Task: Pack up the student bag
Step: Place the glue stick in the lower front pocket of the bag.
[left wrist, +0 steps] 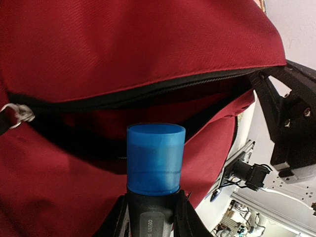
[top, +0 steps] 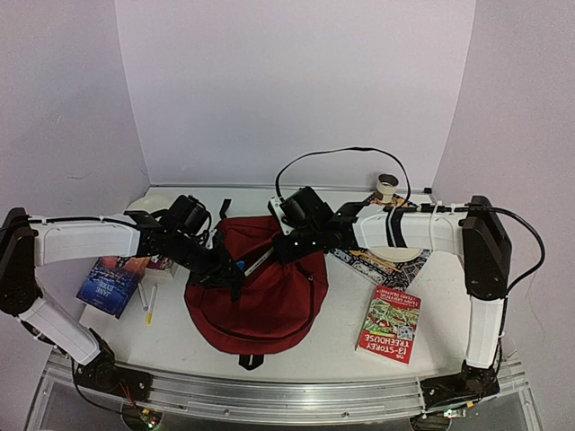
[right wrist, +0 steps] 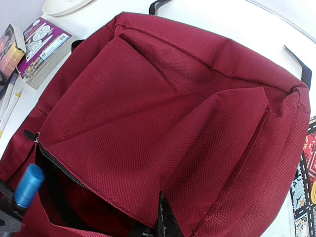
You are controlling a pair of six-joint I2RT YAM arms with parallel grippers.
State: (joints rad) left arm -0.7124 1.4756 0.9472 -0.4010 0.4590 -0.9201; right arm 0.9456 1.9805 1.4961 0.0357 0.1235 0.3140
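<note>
— Student bag [top: 269, 301] lies flat in the middle of the white table [top: 314, 352], between the two arms. Is that all the overhead view gives?

— It gives the surroundings. A Treehouse book [top: 389, 323] is to the right of it. A blue book [top: 111, 284] and two pens [top: 150, 305] are to the left, and a roll of tape [top: 387, 187] sits at the far edge. Both arms meet over the far half of the bag, but their fingers are too small to read from up there.

— And the wrist cameras?

— The left one looks along the left gripper [left wrist: 150, 219]. Its fingers are clamped on the dark barrel of a marker [left wrist: 155, 160] with a blue cap, and the cap points into the open pocket mouth. A metal zipper pull [left wrist: 19, 114] hangs at the left end of that slit.

— The other arm?

— Its camera shows the right gripper [right wrist: 160, 219] pinched tight on the edge of a red fabric flap, which it holds up so the mouth gapes. The blue cap appears at the lower left of that view, right at the opening.

— How does the bag look?

— It is dark red woven cloth with black zipper tape along the slit. Black straps poke out at the near and far ends, and the pocket is dark inside.
</note>
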